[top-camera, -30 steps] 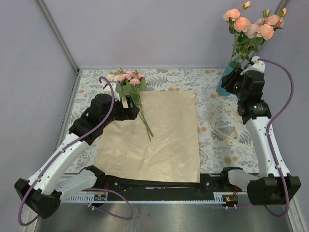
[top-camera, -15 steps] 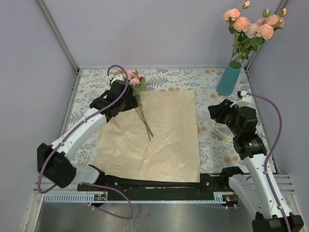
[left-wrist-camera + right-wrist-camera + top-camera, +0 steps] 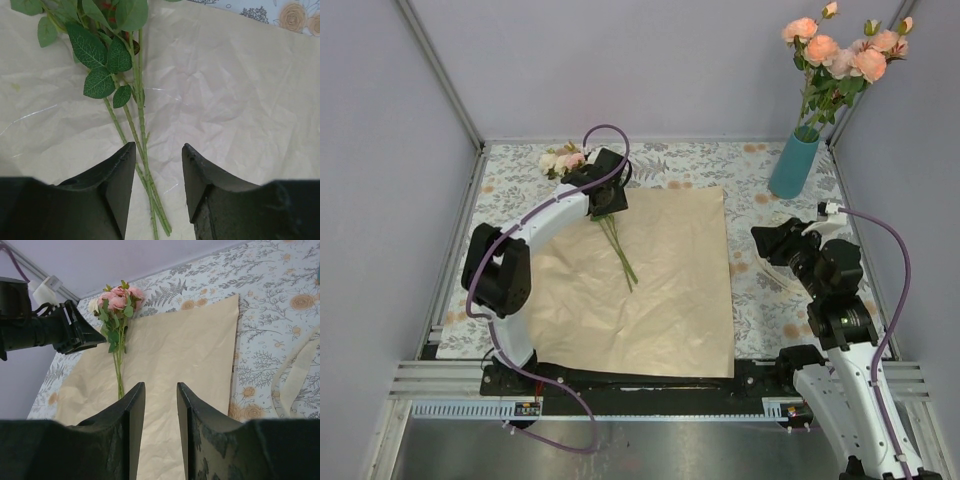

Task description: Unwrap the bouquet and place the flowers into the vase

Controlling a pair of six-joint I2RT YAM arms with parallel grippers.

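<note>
1. Overhead, the kraft paper [image 3: 650, 290] lies spread flat on the floral tablecloth [image 3: 700, 160]. The loose flowers [image 3: 617, 250] lie across its far left corner, heads off the paper's far edge and stems on the sheet.
2. From the top, the left gripper [image 3: 606, 205] sits over the stems just inside that corner, but its body hides the jaws.
3. Only the left wrist view shows the left gripper [image 3: 158, 150] spread. Its 2 fingers [image 3: 120, 185] straddle the 3 green stems [image 3: 141, 145] with paper showing on either side, and nothing is pinched.
4. The right gripper [image 3: 765, 237] hovers off the paper's right edge. In its own view the right gripper [image 3: 160, 387] is parted with only paper behind the gap.
5. That view also shows the pink flower heads [image 3: 117, 297] beyond the paper's far left corner, with the left arm beside them.
6. The vase [image 3: 792, 167] stands well beyond the paper's far right corner, peach roses [image 3: 840, 55] in it; the right wrist view shows only a sliver of it.
7. A cream ribbon [image 3: 775, 268] lies just right of the paper.
</note>
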